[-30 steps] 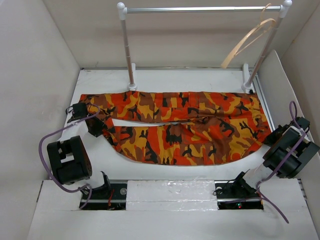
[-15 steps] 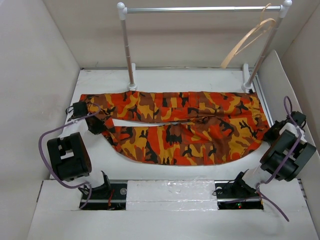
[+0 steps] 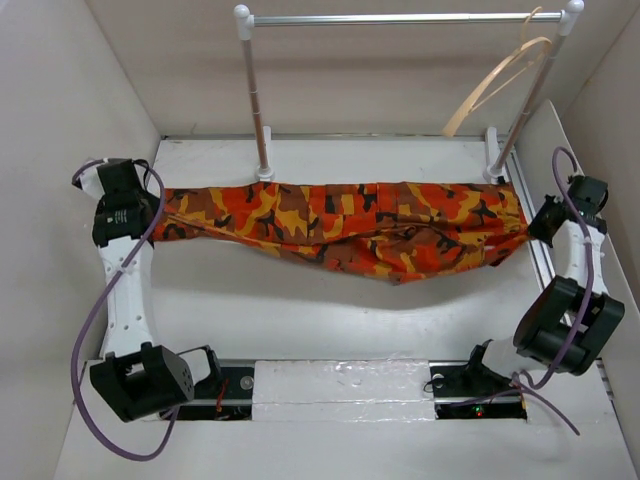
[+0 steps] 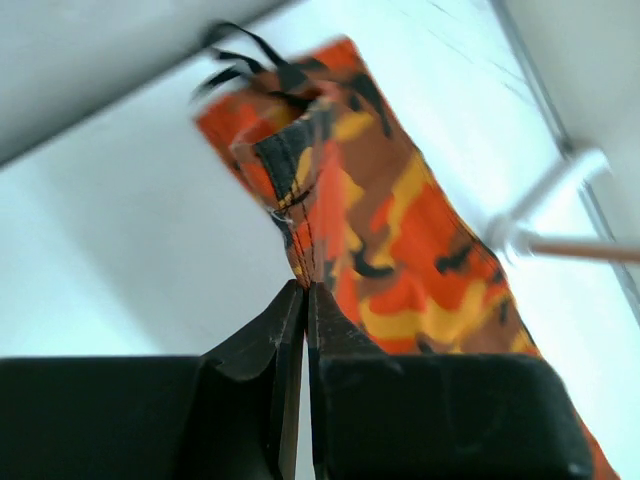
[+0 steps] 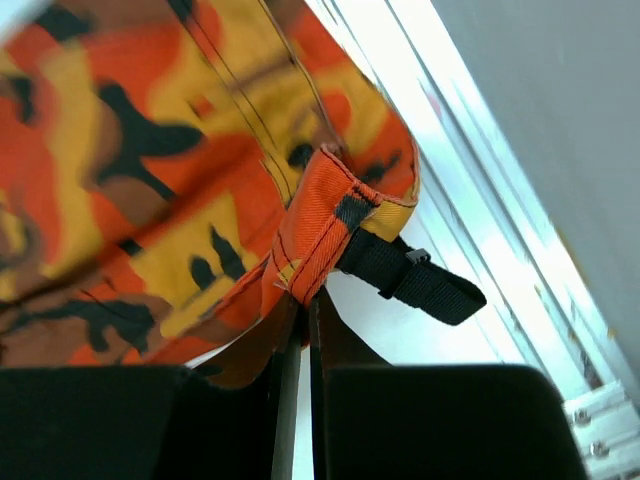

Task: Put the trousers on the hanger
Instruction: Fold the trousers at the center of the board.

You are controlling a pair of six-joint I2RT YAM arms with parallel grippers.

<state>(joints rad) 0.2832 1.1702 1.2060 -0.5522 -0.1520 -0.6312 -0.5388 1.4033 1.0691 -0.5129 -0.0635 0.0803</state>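
Currently lift step: orange-red camouflage cloth trousers (image 3: 340, 225) stretched over white table (image 3: 300, 310), left gripper (image 4: 303, 290) and right gripper (image 5: 305, 295) pinched shut on opposite ends. Next, likely: lay lifted leg down over the other leg, let go.

High rear camera looks down on all; wrist cameras press close to the shared trousers (image 3: 340, 225)
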